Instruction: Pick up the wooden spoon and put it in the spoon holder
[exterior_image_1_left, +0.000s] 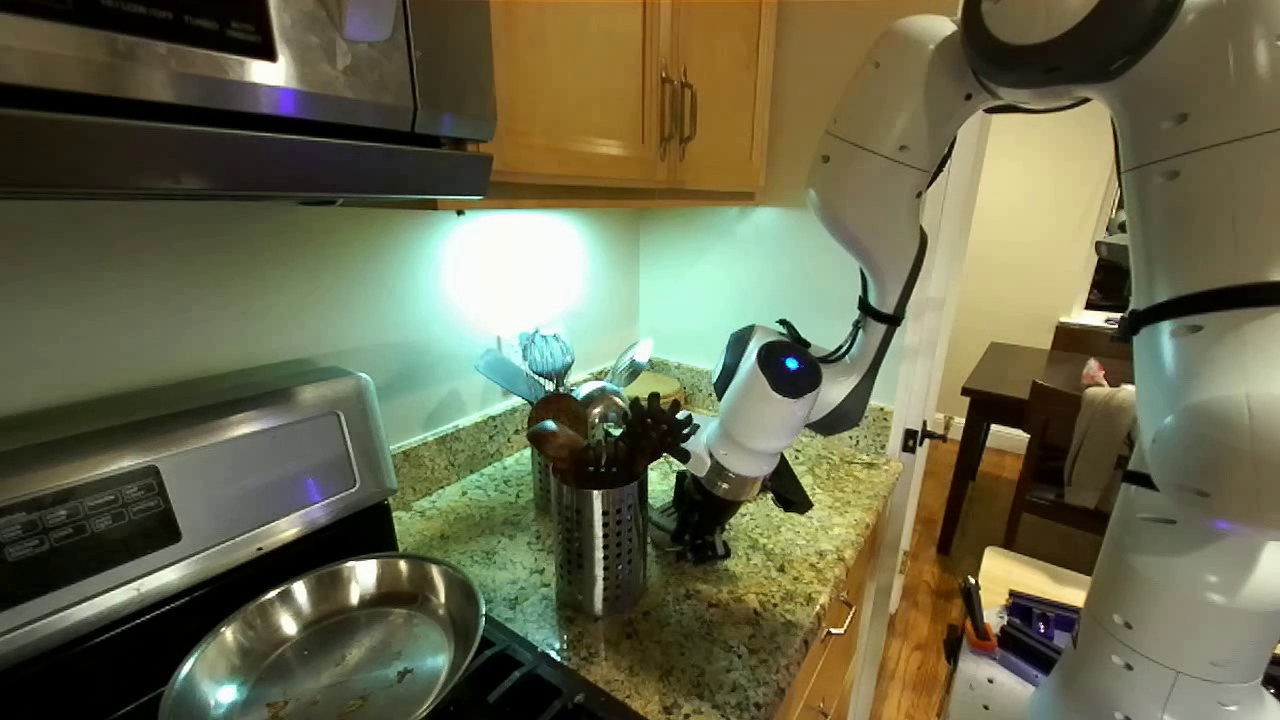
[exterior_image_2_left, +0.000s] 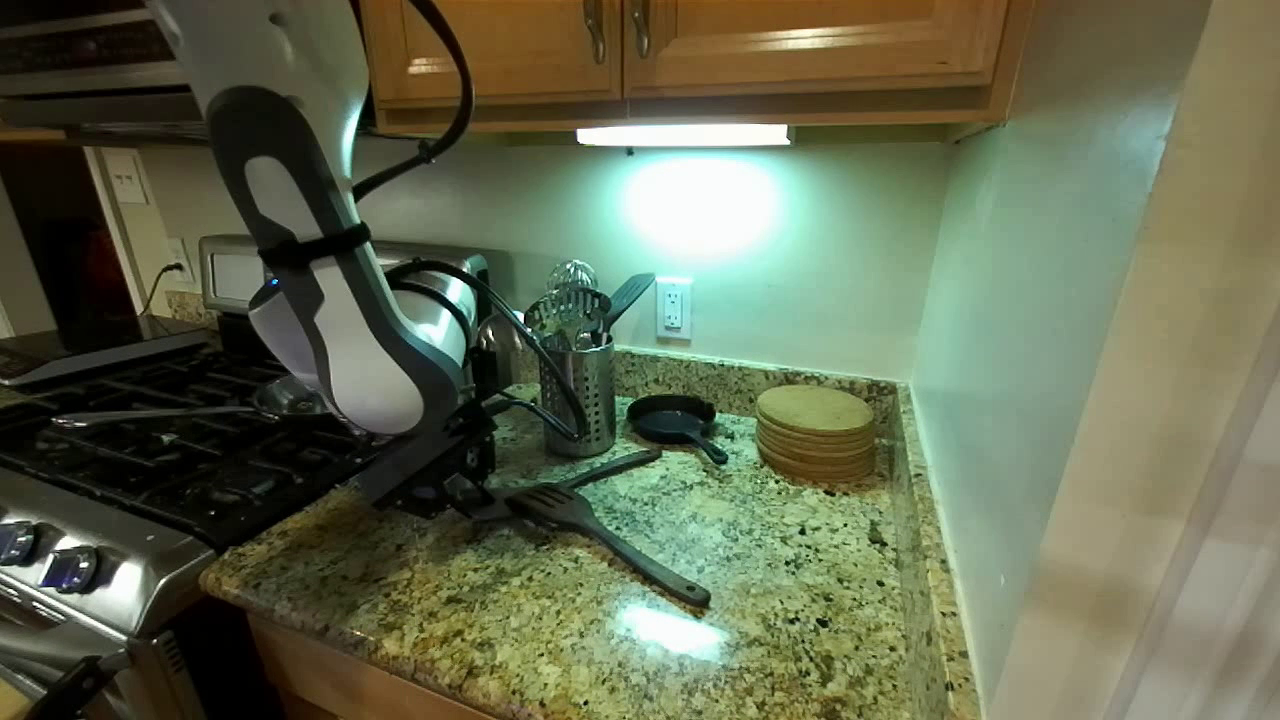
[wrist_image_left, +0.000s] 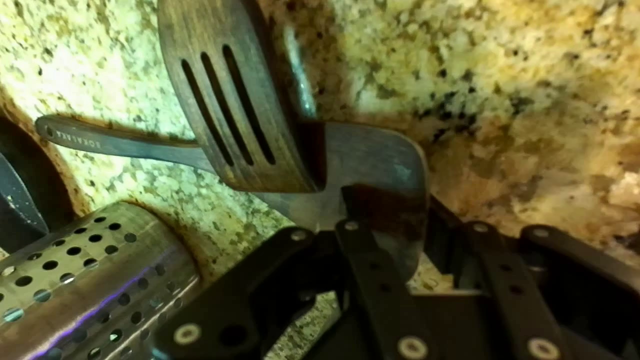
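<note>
The wooden spoon (wrist_image_left: 377, 155) appears as a dark utensil with a broad, solid blade, lying on the counter; its handle (exterior_image_2_left: 625, 465) points toward the black skillet. A slotted wooden turner (wrist_image_left: 215, 30) rests across it. My gripper (wrist_image_left: 392, 217) is low at the blade's end, its fingers partly closed and apart, the blade reaching between them. Whether they pinch it is unclear. Beside the gripper (exterior_image_1_left: 705, 548) in an exterior view stands the spoon holder (exterior_image_1_left: 600, 560), an upright perforated steel canister full of utensils.
Another steel canister (exterior_image_2_left: 595, 385) with metal tools stands close to the backsplash. The small black skillet (exterior_image_2_left: 672, 415) and a stack of round boards (exterior_image_2_left: 815, 440) are to its right. A steel frying pan (exterior_image_1_left: 350, 640) sits on the stove. Wall cabinets (exterior_image_1_left: 580, 90) hang above.
</note>
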